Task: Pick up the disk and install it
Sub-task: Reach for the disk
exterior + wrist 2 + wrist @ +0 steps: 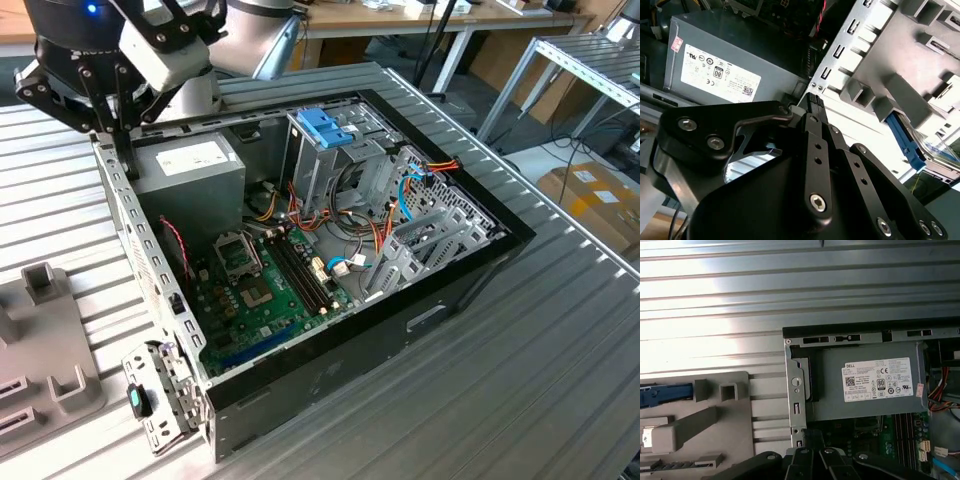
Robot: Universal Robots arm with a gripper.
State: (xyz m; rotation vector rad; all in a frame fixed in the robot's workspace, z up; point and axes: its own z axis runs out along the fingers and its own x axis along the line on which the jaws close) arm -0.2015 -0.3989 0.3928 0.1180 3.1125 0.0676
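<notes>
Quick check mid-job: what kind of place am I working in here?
Probably a robotics lab or workshop: an open computer case sits on a ribbed metal table, with a wooden workbench and a cardboard box on the floor behind.

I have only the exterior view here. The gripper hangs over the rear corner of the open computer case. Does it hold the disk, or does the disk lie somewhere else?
Observer: It holds nothing. In the second wrist view the gripper is shut and empty.
Operator: Then where does the disk lie?
Observer: In both wrist views the disk lies on the grey fixture beside the case, with its blue rail showing.
</notes>
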